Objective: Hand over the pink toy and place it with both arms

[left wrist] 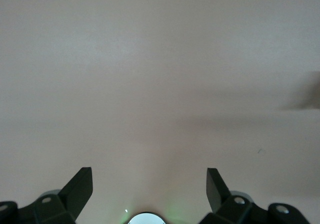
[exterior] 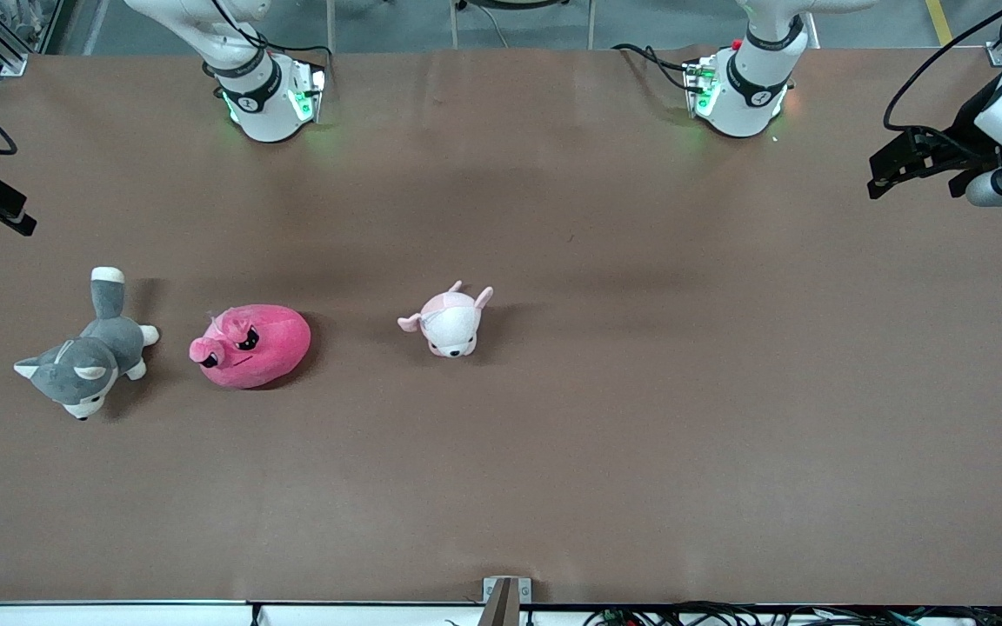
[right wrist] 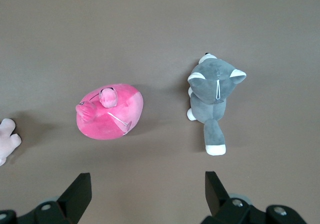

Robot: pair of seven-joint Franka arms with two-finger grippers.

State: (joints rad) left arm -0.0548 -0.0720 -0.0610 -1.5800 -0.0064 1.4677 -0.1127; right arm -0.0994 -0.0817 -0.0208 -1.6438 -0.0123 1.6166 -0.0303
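Round fuzzy pink toy on smooth brown table, left hand and right hand both spread apart, empty

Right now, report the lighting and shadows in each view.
Front view: even light, soft shadows beside the pink toy, green glow at both arm bases. Left wrist view: washed-out pale table, faint shadow bands. Right wrist view: darker, mild shadows under the toys.
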